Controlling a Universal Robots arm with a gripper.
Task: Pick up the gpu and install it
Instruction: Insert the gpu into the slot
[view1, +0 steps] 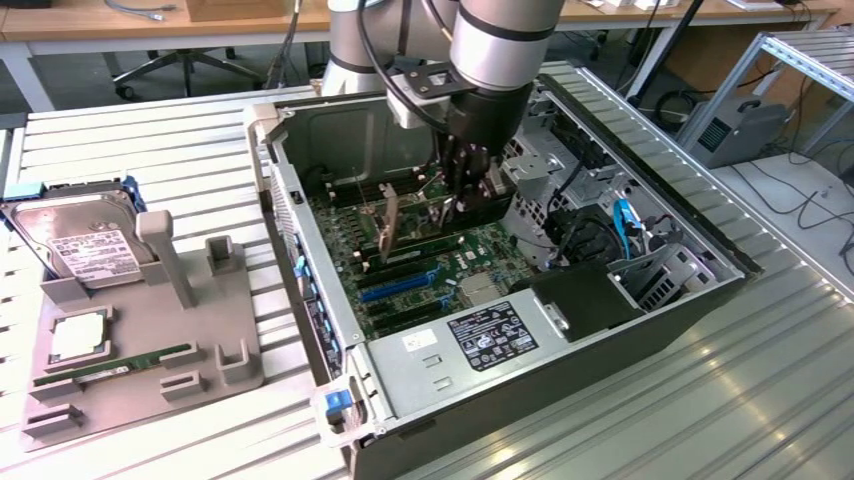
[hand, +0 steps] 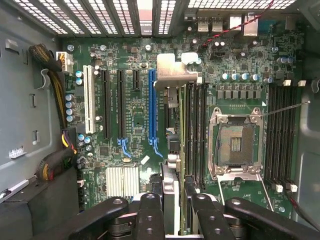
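The gpu (view1: 388, 226) hangs upright inside the open computer case (view1: 694, 290), just above the motherboard (view1: 454, 270). Its greenish-brown board faces the exterior view's front. My gripper (view1: 461, 200) reaches down from the arm and is shut on the card. In the wrist view the gpu (hand: 172, 165) appears edge-on between my fingers, with its silver end bracket (hand: 172, 75) at the far end. It hovers just beside the long blue slot (hand: 152, 105), between that slot and the black memory slots (hand: 196, 130). My gripper (hand: 175, 205) clamps the card's near end.
On the table at the exterior view's left, a grey fixture (view1: 147, 340) holds a hard drive (view1: 87, 245), a RAM stick (view1: 114, 367) and a square chip (view1: 78, 335). Inside the case are the empty CPU socket (hand: 235, 145), cable bundles (hand: 55, 90) and a drive cage (view1: 541, 165).
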